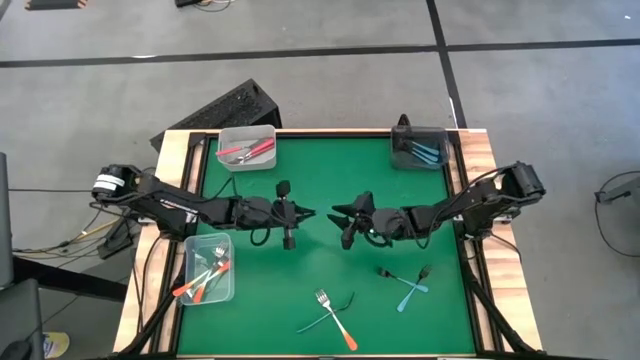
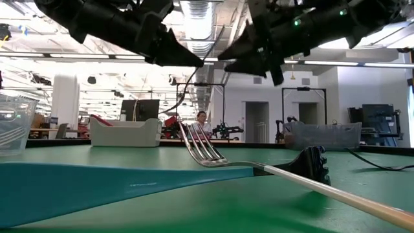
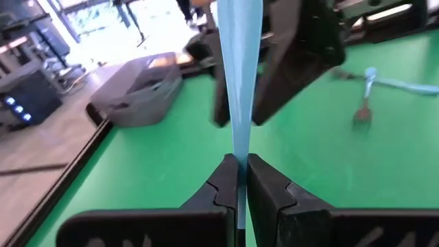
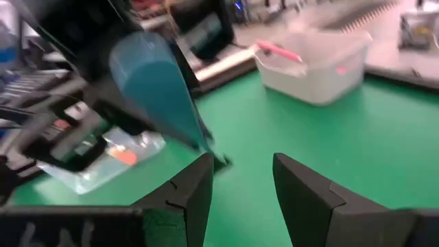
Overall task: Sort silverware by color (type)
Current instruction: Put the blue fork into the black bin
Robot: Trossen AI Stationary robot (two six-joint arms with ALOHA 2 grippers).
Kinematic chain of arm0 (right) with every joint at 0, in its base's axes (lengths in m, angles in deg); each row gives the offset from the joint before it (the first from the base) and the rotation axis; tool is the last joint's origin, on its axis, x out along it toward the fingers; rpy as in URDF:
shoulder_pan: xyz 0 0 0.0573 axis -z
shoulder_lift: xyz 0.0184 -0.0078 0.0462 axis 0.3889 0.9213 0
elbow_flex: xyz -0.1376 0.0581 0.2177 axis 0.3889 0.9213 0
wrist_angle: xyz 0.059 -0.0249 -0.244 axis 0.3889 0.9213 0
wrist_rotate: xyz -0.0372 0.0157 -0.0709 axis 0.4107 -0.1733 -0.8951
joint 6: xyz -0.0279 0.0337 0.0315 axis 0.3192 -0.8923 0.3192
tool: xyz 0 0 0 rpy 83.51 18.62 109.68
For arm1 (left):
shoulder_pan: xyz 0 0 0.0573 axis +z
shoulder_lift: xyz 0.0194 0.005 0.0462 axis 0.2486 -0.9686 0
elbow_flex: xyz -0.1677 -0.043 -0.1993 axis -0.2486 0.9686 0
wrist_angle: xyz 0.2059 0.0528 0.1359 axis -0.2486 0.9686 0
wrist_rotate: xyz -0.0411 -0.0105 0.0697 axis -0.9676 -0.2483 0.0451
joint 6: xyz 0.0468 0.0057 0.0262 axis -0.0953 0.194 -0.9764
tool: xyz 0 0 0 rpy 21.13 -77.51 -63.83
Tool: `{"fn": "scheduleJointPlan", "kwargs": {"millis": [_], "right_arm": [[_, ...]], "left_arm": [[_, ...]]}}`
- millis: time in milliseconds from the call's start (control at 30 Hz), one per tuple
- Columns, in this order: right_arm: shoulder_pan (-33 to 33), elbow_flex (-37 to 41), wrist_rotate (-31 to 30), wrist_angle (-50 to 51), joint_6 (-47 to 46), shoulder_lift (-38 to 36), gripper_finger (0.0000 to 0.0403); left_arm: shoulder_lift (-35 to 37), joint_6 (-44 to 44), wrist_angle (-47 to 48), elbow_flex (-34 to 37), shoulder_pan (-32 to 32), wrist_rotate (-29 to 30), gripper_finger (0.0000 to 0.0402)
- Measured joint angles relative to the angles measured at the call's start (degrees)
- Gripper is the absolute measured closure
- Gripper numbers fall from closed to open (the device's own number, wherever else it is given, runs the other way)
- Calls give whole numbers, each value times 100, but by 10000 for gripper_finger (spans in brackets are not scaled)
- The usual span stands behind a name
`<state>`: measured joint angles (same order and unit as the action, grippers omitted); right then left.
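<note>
Left gripper (image 3: 241, 180) above the green mat (image 1: 320, 180) centre, fingers pinched on a blue utensil handle (image 3: 238, 82). Right gripper (image 4: 241, 180) faces it just beside, jaws spread, holding nothing. Loose forks (image 1: 335, 315) near mat's front edge; grey bin (image 1: 418, 150) with blue utensils at far right corner.

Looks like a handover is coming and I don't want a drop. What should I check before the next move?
1. Left tool shut on the blue-handled utensil: ok.
2. Right tool open to receive: ok.
3. Handle between the right tool's fingers: not ok, its tip sits ahead of them, beside one finger.
4. Dark grey bin on the right arm's side, holding only blue-handled pieces: ok.
5. Fork or another type: cannot tell, the head is hidden.
</note>
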<state>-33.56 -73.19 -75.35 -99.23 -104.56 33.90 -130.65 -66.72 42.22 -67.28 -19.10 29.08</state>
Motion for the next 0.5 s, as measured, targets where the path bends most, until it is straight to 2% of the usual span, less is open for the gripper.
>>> {"fn": "scheduleJointPlan", "kwargs": {"millis": [133,233,400,500], "right_arm": [[-4,-4,120,-592,500,-1,226],[-4,-7,133,-611,609,-1,226],[-4,-7,166,-648,679,-1,226],[-6,-7,164,-632,678,-1,226]], "left_arm": [[-262,-3,-359,-2,-122,-7,401],[-472,-1,-649,-2,-165,79,401],[-780,-142,-1227,-4,-215,478,399],[-915,-192,-1241,-49,-241,711,399]]}}
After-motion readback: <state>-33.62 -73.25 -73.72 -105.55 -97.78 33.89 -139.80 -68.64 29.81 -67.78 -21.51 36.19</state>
